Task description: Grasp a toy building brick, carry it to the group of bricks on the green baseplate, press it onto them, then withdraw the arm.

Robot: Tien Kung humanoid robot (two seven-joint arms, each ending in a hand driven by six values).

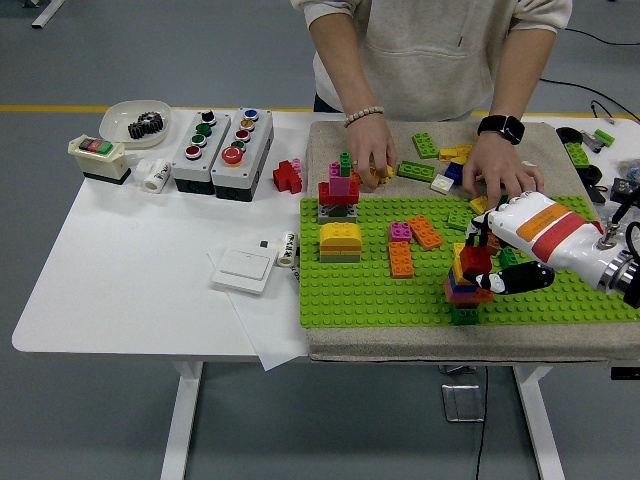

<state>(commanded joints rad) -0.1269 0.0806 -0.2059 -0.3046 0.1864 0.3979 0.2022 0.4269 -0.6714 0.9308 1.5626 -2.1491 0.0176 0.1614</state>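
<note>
The green baseplate [360, 290] lies on a beige mat on the right half of the table. A multicoloured stack of bricks [462, 296] stands near its front right. My right hand [490, 258] comes in from the right, its fingers curled around a red brick [474, 262] on top of that stack, thumb in front and fingers behind. The left arm is not in view.
A person stands at the far side. One hand [372, 158] rests behind a red and pink tower [339, 192]; the other [503, 175] is among loose bricks [432, 160], just behind my hand. A yellow block [340, 241], orange bricks [402, 260], button boxes [220, 140] and a wall switch [245, 268] lie to the left.
</note>
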